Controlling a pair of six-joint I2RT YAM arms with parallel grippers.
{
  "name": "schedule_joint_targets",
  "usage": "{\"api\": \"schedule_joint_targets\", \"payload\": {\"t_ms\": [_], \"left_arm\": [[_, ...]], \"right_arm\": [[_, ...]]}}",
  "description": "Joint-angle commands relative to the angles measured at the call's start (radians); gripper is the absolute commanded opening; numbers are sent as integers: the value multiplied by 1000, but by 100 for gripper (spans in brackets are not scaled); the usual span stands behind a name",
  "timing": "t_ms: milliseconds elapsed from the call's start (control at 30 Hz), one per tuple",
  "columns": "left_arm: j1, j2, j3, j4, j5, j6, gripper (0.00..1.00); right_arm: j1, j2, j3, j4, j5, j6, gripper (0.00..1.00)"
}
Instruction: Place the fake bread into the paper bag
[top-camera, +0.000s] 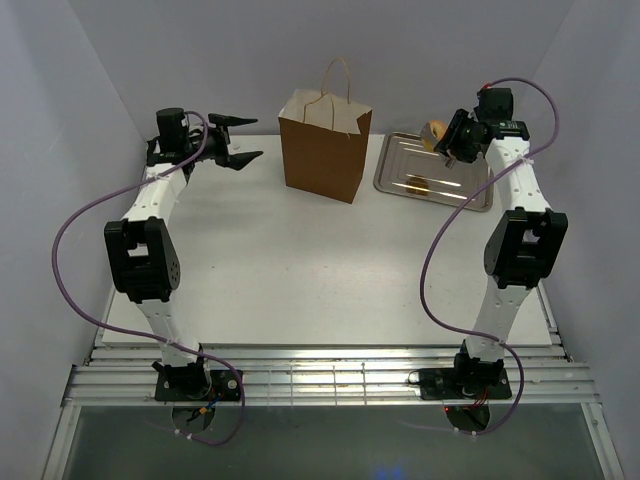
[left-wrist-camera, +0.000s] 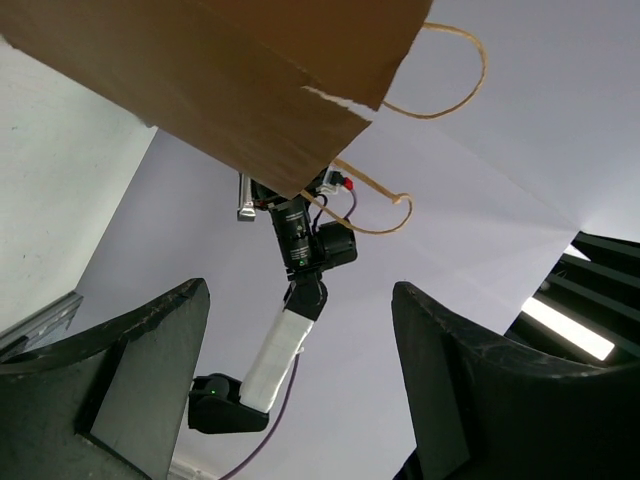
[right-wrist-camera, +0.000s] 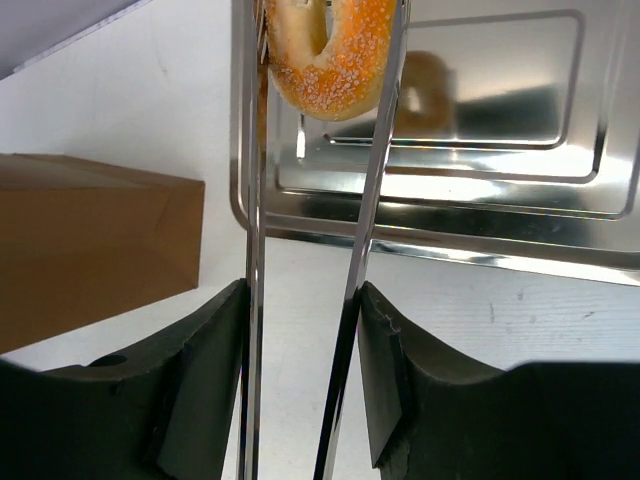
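Observation:
The brown paper bag (top-camera: 325, 145) stands upright at the back middle of the table, and shows in the left wrist view (left-wrist-camera: 230, 80) and right wrist view (right-wrist-camera: 90, 250). My right gripper (right-wrist-camera: 300, 330) is shut on the metal tongs (right-wrist-camera: 370, 190), which pinch the orange ring donut (right-wrist-camera: 330, 55) above the silver tray (right-wrist-camera: 480, 170). In the top view the right gripper (top-camera: 455, 140) holds the donut (top-camera: 436, 132) over the tray's left part. My left gripper (top-camera: 240, 140) is open and empty, raised left of the bag. The donut's reflection shows in the tray.
The silver tray (top-camera: 470, 190) lies right of the bag at the back right. White walls close in on the left, back and right. The table's slatted near edge holds both arm bases.

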Motion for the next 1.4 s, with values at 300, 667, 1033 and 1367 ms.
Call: {"api": "schedule_joint_targets", "payload": {"t_ms": [300,667,1033,1367], "left_arm": [[-13,-188,-98,4,42,20,84],[-18,-205,-113,26,46,3,84],[-18,-208,-104,39,54,-6,84],[-18,-212,-104,46,55,-9,84]], "right_arm": [[87,-131,138,-27,-40,-42,29],[175,-198,150,96,-79,-2,29],[311,-241,170,213,-60,-92,29],[411,-252,190,214,-19,-196,31]]}}
